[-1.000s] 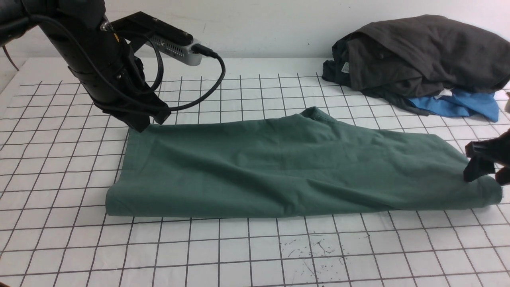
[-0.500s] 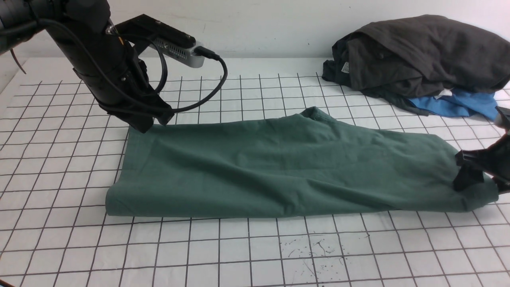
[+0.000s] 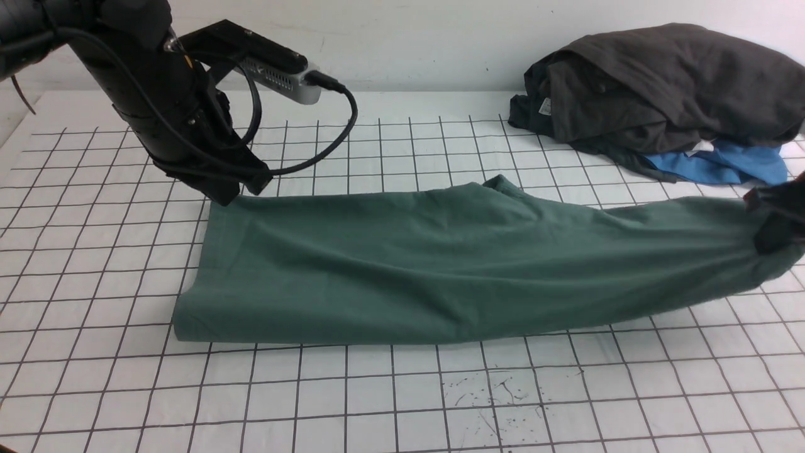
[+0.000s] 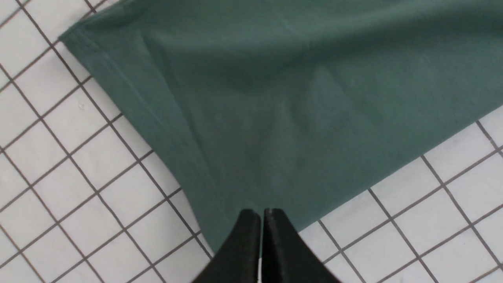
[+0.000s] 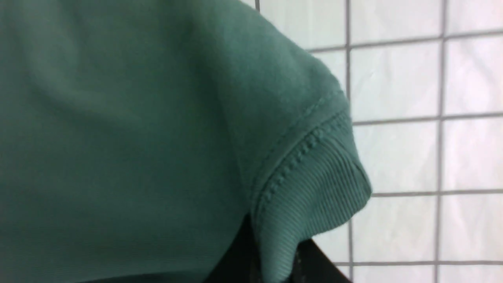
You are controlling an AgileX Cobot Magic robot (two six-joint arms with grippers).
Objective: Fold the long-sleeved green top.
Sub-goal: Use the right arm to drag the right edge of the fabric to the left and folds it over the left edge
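The green long-sleeved top (image 3: pixel 440 270) lies folded into a long band across the gridded table. Above its left end my left gripper (image 3: pixel 227 196) is shut, and the left wrist view shows the top (image 4: pixel 275 98) lying on the table below the closed left gripper (image 4: pixel 262 214). At the frame's right edge my right gripper (image 3: pixel 775 229) is shut on the top's right end, which hangs lifted off the table. In the right wrist view a ribbed green band (image 5: pixel 314 184) runs down between the fingers of the right gripper (image 5: pixel 275 271).
A heap of dark charcoal clothing (image 3: pixel 660 82) sits at the back right with a bright blue garment (image 3: pixel 723 165) under it. The white gridded table (image 3: pixel 377 402) ends at a wall behind. A cable (image 3: pixel 339 135) loops off my left wrist.
My right gripper closed on the top's right end and rose up and to the right, lifting that end and pulling the cloth taut. The left arm barely moved.
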